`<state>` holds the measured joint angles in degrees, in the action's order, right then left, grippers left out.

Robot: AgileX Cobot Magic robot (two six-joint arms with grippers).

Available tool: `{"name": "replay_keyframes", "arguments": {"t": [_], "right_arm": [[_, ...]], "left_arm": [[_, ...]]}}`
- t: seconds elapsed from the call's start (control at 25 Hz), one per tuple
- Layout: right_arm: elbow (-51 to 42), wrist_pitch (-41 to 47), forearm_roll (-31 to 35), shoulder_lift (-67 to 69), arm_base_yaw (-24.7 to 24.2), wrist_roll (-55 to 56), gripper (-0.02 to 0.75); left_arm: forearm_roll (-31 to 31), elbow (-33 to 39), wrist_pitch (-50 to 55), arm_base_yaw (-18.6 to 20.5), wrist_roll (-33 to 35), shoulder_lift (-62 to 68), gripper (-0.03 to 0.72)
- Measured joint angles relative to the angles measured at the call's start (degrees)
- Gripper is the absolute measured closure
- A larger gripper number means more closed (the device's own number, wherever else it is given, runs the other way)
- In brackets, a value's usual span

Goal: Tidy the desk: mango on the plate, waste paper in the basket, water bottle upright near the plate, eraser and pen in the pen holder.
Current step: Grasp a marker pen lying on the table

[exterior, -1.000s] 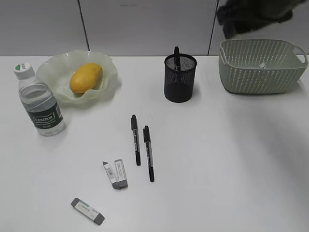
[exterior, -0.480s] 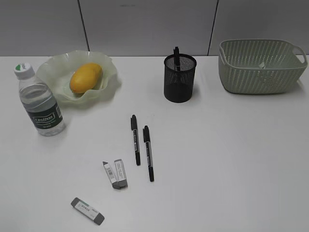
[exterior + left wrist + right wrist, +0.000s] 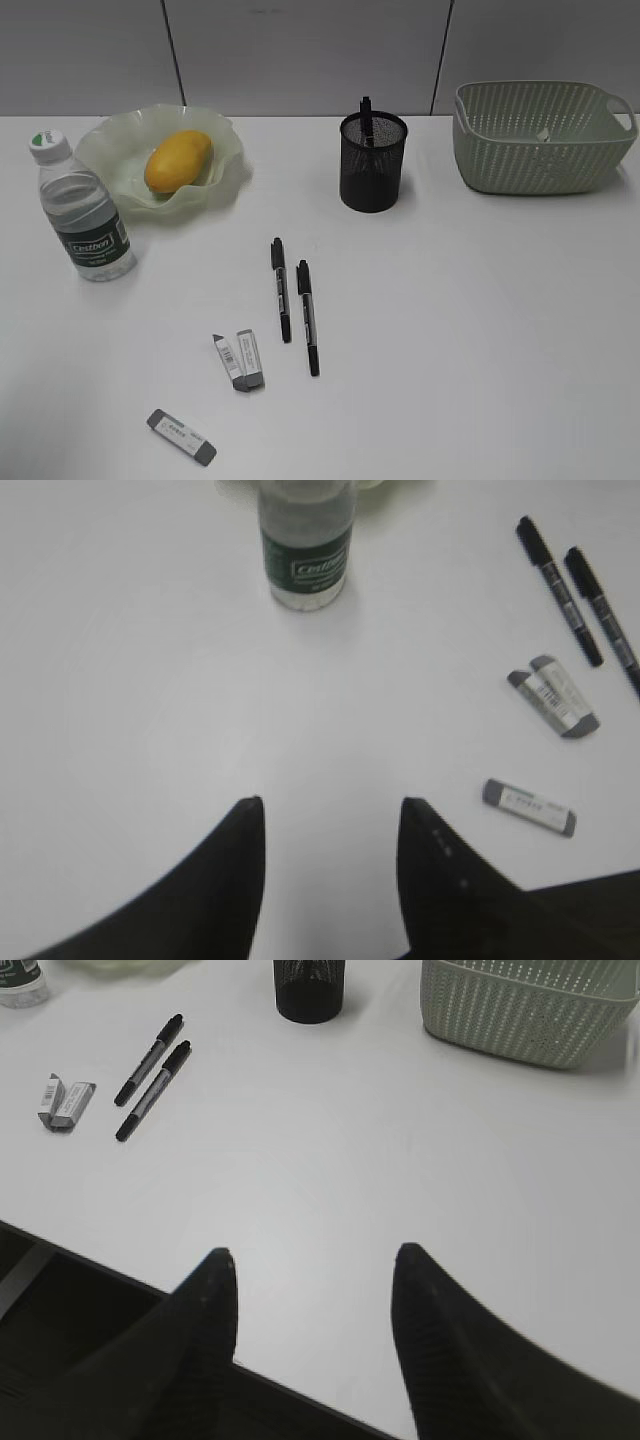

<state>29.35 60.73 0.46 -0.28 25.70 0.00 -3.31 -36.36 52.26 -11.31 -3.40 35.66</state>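
**Pens and erasers left loose on the table**

The mango (image 3: 178, 160) is seen on the plate (image 3: 225, 135), the bottle (image 3: 83, 212) upright beside it. Two pens (image 3: 295, 302) and three erasers (image 3: 240, 359) are spread before the pen holder (image 3: 372, 162). The basket (image 3: 540, 135) is set far right. Both grippers (image 3: 330, 815) (image 3: 315, 1260) are held open, nothing between the jaws.

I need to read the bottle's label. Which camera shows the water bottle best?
The exterior view: the whole water bottle stands upright, cap to base, label facing. The left wrist view crops off its top; the right wrist view catches only its base at the corner.
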Motion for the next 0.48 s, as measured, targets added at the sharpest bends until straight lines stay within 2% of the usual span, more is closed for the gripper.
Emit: {"name": "replay_keyframes", "arguments": {"t": [0.12, 0.2, 0.32, 0.4, 0.48], "right_arm": [[-0.15, -0.86, -0.46, 0.0, 0.0, 0.0, 0.339], [-0.15, -0.88, -0.46, 0.0, 0.0, 0.0, 0.34], [-0.15, -0.89, -0.46, 0.0, 0.0, 0.0, 0.342], [-0.15, -0.89, -0.46, 0.0, 0.0, 0.0, 0.344], [-0.15, -0.89, -0.46, 0.0, 0.0, 0.0, 0.347]], "left_arm": [[-3.83, -5.79, -2.37, -0.91, 0.83, 12.28, 0.35], [-4.43, -9.74, -4.36, -3.53, 1.01, 19.53, 0.349], [-3.99, -16.57, -7.15, -11.32, -0.14, 29.0, 0.349], [-1.7, -21.4, -7.84, -17.25, -4.24, 36.03, 0.349], [1.62, -25.41, -8.64, -21.22, -9.57, 44.41, 0.349]]}}
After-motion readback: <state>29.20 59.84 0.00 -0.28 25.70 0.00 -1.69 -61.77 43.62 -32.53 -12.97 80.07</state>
